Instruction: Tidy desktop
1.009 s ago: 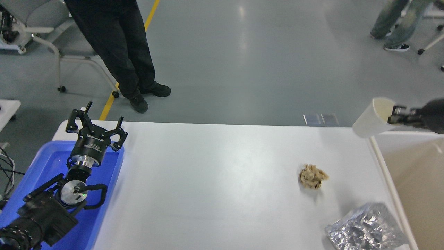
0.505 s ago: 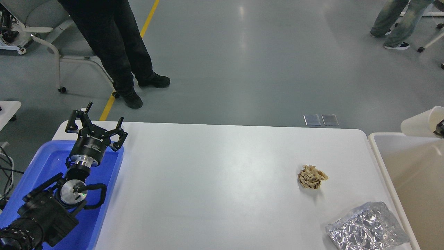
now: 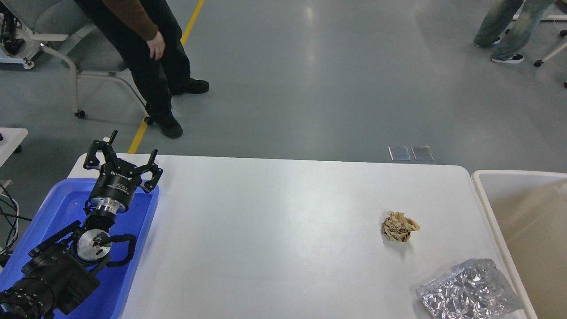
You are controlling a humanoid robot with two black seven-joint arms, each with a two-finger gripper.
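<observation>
One white tabletop (image 3: 274,230) fills the lower middle of the head view, its far edge toward the grey floor. Two loose items lie on its right part: one crumpled brown paper ball (image 3: 399,226) and, nearer the front right corner, one crinkled silver foil bag (image 3: 469,293); the two are apart. One blue tray (image 3: 139,248) sits at the left end of the tabletop. One beige bin (image 3: 522,221) stands just beside the right edge. One arm is in view: the left gripper (image 3: 122,160) hangs over the tray's far end, its fingers (image 3: 95,153) spread wide and holding nothing. The right gripper is out of frame. Two people stand on the floor beyond.
</observation>
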